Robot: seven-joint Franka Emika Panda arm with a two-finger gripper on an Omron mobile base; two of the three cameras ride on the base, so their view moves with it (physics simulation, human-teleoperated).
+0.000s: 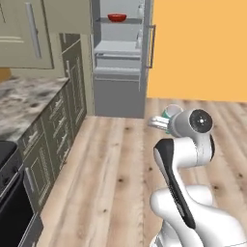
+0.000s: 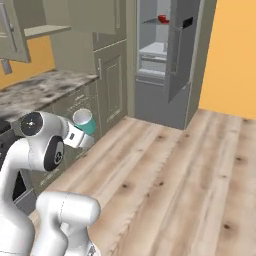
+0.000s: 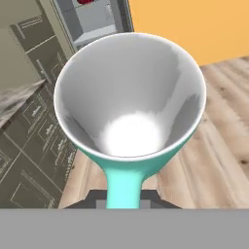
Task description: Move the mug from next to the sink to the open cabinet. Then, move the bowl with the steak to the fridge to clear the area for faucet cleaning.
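Observation:
My gripper (image 3: 125, 196) is shut on the mug (image 3: 129, 97), white inside and teal outside, holding it by its handle with the mouth facing the hand camera. The mug (image 2: 84, 121) hangs above the wooden floor, in front of the lower cabinets, and shows past my arm in the left base view (image 1: 170, 113). Ahead, the grey fridge (image 1: 118, 72) stands open, and the red bowl (image 1: 116, 18) sits on its upper shelf (image 2: 163, 19). At this distance I cannot make out the steak. An upper cabinet (image 2: 45, 31) with a bare shelf stands open at top left. The sink and faucet are out of view.
A marbled counter (image 1: 24, 101) over panelled taupe cabinets (image 1: 58, 130) runs along the left. A dark oven front (image 1: 9, 198) is at lower left. The fridge door (image 2: 180, 50) swings out to the right. Open wooden floor (image 1: 116, 159) leads to the fridge beside an orange wall (image 1: 198, 48).

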